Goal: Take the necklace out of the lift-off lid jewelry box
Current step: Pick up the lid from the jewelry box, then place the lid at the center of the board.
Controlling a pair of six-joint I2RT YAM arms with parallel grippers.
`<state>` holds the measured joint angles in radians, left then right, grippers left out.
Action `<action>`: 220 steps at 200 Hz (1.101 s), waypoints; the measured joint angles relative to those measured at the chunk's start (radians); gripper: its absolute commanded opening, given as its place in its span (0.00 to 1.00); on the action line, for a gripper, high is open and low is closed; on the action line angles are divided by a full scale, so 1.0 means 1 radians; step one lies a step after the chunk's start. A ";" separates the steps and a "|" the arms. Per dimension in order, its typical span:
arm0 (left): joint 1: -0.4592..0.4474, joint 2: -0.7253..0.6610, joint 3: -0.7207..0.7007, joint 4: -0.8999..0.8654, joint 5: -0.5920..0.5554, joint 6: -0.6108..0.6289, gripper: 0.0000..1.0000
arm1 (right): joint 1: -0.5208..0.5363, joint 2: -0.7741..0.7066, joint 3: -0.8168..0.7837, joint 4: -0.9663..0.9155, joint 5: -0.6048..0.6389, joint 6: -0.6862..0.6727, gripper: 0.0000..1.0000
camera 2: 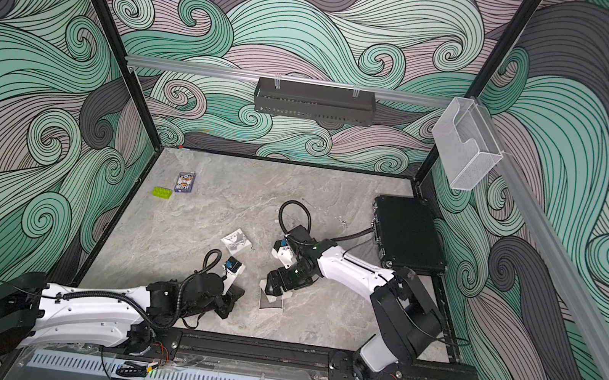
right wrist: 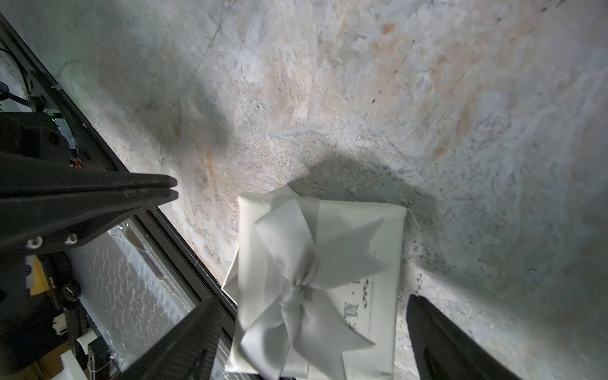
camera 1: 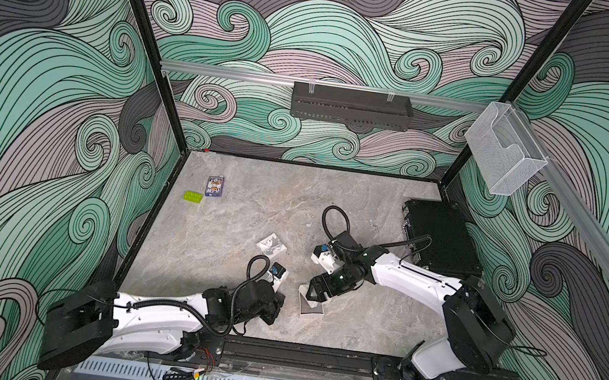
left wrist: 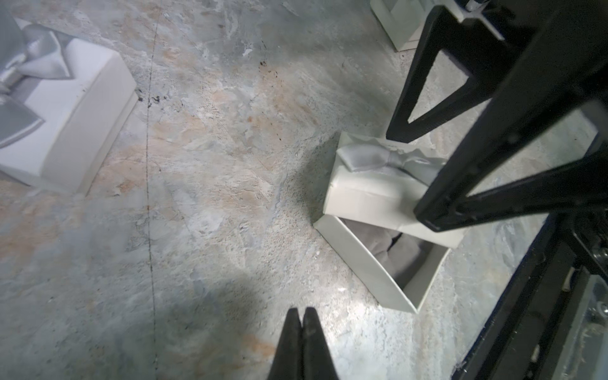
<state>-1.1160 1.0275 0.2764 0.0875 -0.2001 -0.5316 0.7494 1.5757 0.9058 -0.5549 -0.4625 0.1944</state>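
The white jewelry box (camera 1: 312,312) sits on the table near the front, and its base (left wrist: 355,260) shows a grey cloth lining. Its lid (right wrist: 362,237), tied with a grey ribbon bow, lies askew and tilted over one side of the base (left wrist: 371,194). My right gripper (right wrist: 312,296) is open, its fingers straddling the lid with a narrow gap on each side. My left gripper (left wrist: 302,312) is shut and empty, hovering just left of the box (camera 1: 280,303). The necklace is hidden.
A second white box with a ribbon (camera 1: 271,244) stands further back, left of centre. A black case (camera 1: 441,233) lies at the back right. A green brick (camera 1: 193,196) and a card pack (camera 1: 214,186) are at the back left. The black front rail (camera 1: 313,354) runs close by.
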 measured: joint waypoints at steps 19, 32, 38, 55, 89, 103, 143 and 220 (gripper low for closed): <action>0.000 0.005 0.000 0.001 -0.001 0.003 0.00 | 0.003 0.000 0.000 -0.002 0.003 -0.001 0.79; 0.000 0.015 0.000 0.002 -0.001 0.005 0.00 | 0.004 0.000 0.000 -0.003 0.006 -0.001 0.79; 0.000 0.022 0.000 0.002 -0.001 0.006 0.00 | 0.004 0.000 0.000 -0.003 0.008 0.000 0.79; 0.000 0.039 0.000 0.002 -0.001 0.008 0.00 | 0.006 0.000 0.000 -0.004 0.011 0.000 0.75; 0.000 0.063 0.000 0.002 0.000 0.011 0.00 | 0.006 -0.005 0.000 -0.008 0.027 0.002 0.70; 0.000 0.064 0.000 0.002 0.000 0.013 0.00 | 0.006 -0.025 0.000 -0.011 0.043 0.004 0.68; 0.000 0.064 0.000 0.002 0.000 0.016 0.00 | -0.002 -0.162 0.000 -0.013 0.097 0.026 0.67; 0.000 0.076 0.001 0.002 0.000 0.024 0.00 | -0.097 -0.183 -0.062 -0.015 0.361 0.114 0.74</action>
<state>-1.1160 1.1034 0.2771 0.0898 -0.2001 -0.5079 0.6525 1.3930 0.8440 -0.5697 -0.1017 0.3080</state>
